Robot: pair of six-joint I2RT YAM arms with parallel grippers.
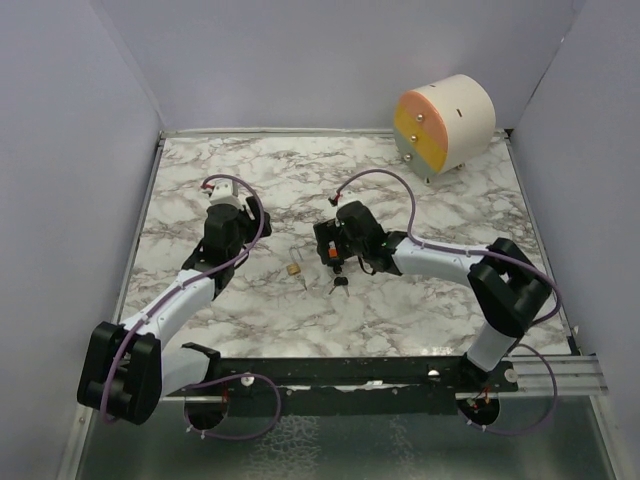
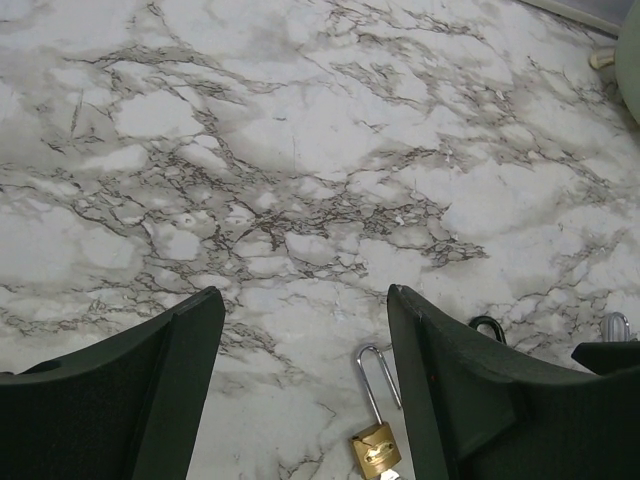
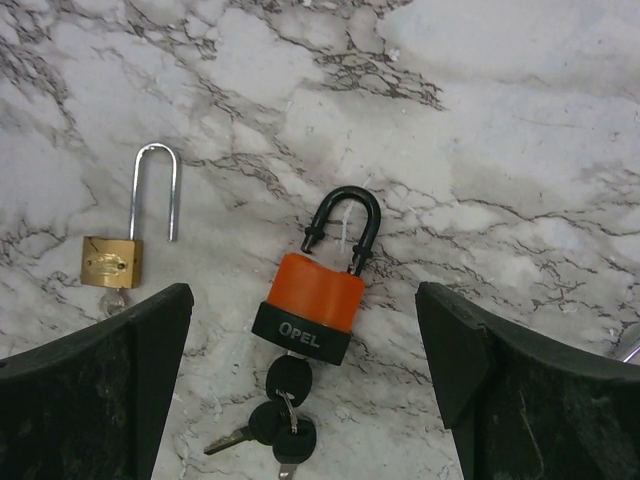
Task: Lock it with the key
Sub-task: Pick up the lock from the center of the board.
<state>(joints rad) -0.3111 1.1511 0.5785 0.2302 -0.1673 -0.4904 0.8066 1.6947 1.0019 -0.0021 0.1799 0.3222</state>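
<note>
- Orange padlock (image 3: pixel 308 305), black band printed "OPEL", keys (image 3: pixel 275 425) at its base, on marble surface (image 3: pixel 500 120).
- Brass padlock (image 3: pixel 112 262): label unreadable.
- Left tool (image 2: pixel 303 295) and right tool (image 3: pixel 303 300) spread, empty.

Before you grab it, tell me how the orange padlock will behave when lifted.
The orange padlock lies flat on its broad face, so it probably won't roll. Its keys hang from the keyhole on a ring and will likely dangle and swing. The black shackle looks unlatched, so it may pivot.
</note>
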